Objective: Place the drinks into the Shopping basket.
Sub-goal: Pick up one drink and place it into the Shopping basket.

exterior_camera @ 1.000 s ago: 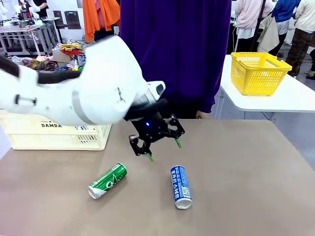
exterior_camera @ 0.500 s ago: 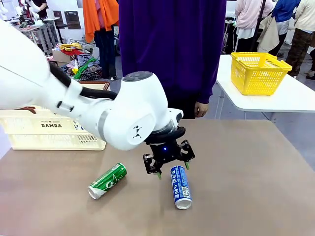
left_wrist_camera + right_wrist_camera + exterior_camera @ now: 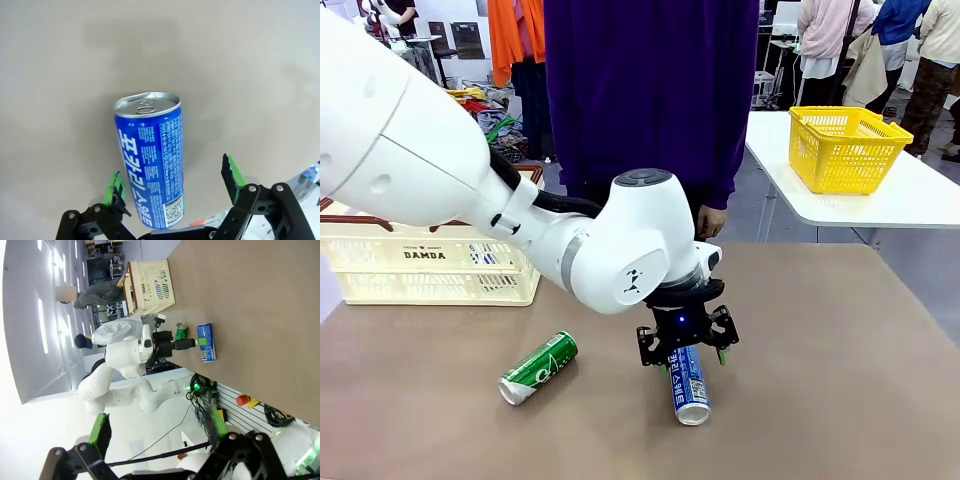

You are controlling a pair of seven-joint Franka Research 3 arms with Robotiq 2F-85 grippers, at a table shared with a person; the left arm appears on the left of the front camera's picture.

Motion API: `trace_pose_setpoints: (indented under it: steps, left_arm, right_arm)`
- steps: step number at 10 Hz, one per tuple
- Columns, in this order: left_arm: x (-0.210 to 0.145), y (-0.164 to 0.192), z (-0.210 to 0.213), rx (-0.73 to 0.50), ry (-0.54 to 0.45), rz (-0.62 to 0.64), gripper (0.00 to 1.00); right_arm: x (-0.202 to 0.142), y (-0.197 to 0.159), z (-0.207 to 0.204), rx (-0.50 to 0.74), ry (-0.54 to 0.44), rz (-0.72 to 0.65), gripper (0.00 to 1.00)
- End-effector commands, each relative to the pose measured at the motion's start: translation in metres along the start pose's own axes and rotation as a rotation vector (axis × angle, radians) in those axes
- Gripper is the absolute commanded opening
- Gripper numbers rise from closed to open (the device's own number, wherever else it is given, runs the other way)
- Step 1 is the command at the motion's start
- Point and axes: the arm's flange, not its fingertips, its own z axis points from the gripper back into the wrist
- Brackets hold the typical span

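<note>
A blue can [image 3: 688, 386] lies on its side on the brown table, silver bottom towards the front edge. My left gripper [image 3: 692, 361] hangs open right over its far end, one finger on each side, not touching it. In the left wrist view the blue can [image 3: 150, 155] lies between the green pads [image 3: 114, 187], nearer the left one, with my left gripper [image 3: 172, 180] open around it. A green can [image 3: 538, 367] lies on its side further left. The Shopping basket [image 3: 430, 262] stands at the table's back left. My right gripper [image 3: 157, 427] is open and holds nothing, high and well away from the blue can [image 3: 206, 342], the green can [image 3: 181, 333] and the Shopping basket [image 3: 150, 282].
A person in purple [image 3: 650, 100] stands at the far edge, one hand [image 3: 710, 222] hanging just behind my left arm. A yellow basket [image 3: 848, 148] sits on a separate white table at the back right. The right half of the brown table is bare.
My left arm has swung right and down, from above the gap between the two cans to directly over the blue can. Both cans lie where they were.
</note>
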Motion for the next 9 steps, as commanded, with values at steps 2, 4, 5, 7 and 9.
trace_pose_setpoints:
  steps: [2,4,5,7,9]
  left_arm:
    - [0.008,-0.012,-0.015,0.056,0.019,-0.004,1.0]
    - [0.009,-0.011,-0.026,0.082,0.039,0.0,1.0]
    - [0.01,-0.012,-0.029,0.108,0.032,-0.011,0.64]
    - [0.01,-0.012,-0.032,0.12,0.035,-0.018,0.0]
    - [0.01,-0.011,-0.034,0.122,0.044,-0.022,0.0]
  right_arm:
    - [-0.002,0.003,0.001,-0.013,0.008,-0.015,1.0]
    - [-0.002,0.003,0.001,-0.013,0.008,-0.015,1.0]
    - [-0.002,0.003,0.001,-0.013,0.008,-0.015,1.0]
    - [-0.002,0.003,0.001,-0.013,0.008,-0.015,1.0]
    - [-0.002,0.003,0.001,-0.013,0.008,-0.015,1.0]
